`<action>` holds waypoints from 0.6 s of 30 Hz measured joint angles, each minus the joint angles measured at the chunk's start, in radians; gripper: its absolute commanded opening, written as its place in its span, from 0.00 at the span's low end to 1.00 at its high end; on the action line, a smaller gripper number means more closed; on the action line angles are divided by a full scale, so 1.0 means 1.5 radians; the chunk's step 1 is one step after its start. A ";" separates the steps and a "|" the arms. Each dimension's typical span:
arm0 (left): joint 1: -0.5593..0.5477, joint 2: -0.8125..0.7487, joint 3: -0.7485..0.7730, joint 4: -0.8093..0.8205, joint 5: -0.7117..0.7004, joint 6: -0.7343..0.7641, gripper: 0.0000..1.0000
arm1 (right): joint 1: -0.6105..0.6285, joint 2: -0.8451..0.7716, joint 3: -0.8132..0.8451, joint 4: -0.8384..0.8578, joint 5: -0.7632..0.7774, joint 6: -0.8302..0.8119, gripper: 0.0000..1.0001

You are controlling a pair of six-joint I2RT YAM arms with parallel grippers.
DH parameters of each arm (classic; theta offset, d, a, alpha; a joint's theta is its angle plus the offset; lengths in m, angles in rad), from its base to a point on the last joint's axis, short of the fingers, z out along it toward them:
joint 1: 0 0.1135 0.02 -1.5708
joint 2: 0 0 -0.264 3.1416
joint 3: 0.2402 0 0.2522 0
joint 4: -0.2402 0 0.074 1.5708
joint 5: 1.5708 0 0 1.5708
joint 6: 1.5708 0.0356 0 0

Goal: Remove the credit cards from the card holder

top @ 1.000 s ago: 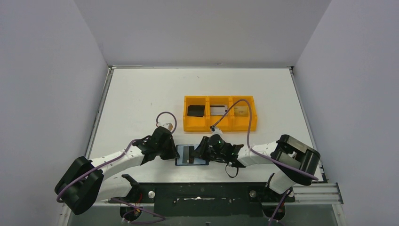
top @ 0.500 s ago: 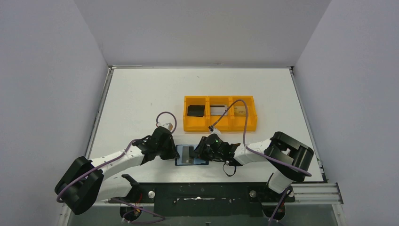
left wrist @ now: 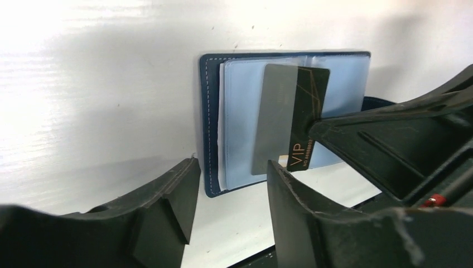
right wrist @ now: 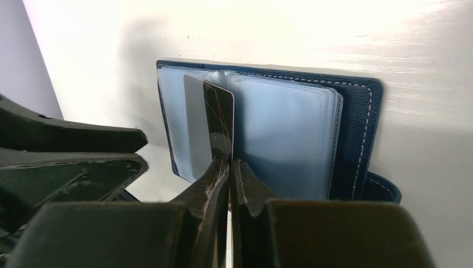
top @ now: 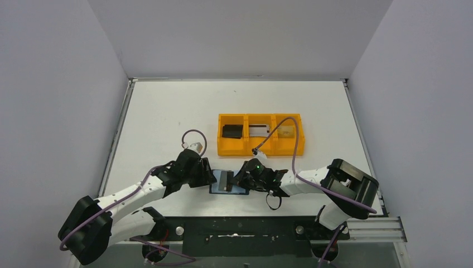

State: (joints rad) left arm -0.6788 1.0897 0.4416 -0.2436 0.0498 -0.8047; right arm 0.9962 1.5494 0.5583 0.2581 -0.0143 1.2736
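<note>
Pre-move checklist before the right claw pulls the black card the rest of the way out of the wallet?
1. Right claw shut on black VIP card: ok.
2. Card partly out of its clear sleeve: ok.
3. Card holder open, flat on the table: ok.
4. Left claw pinning the card holder: not ok, jaws open, gripping nothing.
5. Orange tray in view beyond the card holder: ok.
6. More cards in the other sleeves: cannot tell.

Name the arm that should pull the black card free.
Right. The right gripper pinches the edge of the black card; the left gripper stands open by the card holder, holding nothing.
</note>
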 measured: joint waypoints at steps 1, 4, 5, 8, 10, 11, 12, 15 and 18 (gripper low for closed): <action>0.000 -0.004 0.004 -0.003 -0.003 0.000 0.52 | 0.000 0.000 0.001 -0.006 0.003 0.000 0.00; 0.000 -0.006 0.026 -0.005 -0.008 0.000 0.58 | 0.004 0.000 0.004 -0.018 0.007 0.000 0.00; -0.001 -0.006 0.033 -0.003 -0.008 0.000 0.59 | 0.005 0.000 0.006 -0.020 0.008 0.000 0.00; -0.004 -0.006 0.050 0.017 0.000 0.000 0.59 | 0.005 0.000 0.007 -0.024 0.010 0.000 0.00; -0.005 -0.001 0.051 0.032 0.014 0.000 0.59 | 0.005 0.000 0.007 -0.024 0.010 0.000 0.00; -0.006 0.005 0.051 0.039 0.023 0.000 0.57 | 0.005 0.000 0.007 -0.024 0.011 0.000 0.00; -0.007 0.014 0.051 0.045 0.031 -0.001 0.56 | 0.005 0.000 0.008 -0.025 0.011 0.000 0.00; -0.011 0.055 0.047 0.066 0.058 -0.003 0.51 | 0.005 0.000 0.008 -0.026 0.012 0.000 0.01; -0.020 0.094 0.031 0.082 0.079 -0.004 0.45 | 0.005 0.000 0.008 -0.023 0.011 0.002 0.05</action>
State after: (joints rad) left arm -0.7086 1.2308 0.4873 -0.1207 0.1688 -0.8104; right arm 1.0031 1.5494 0.5705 0.2234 0.0029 1.2766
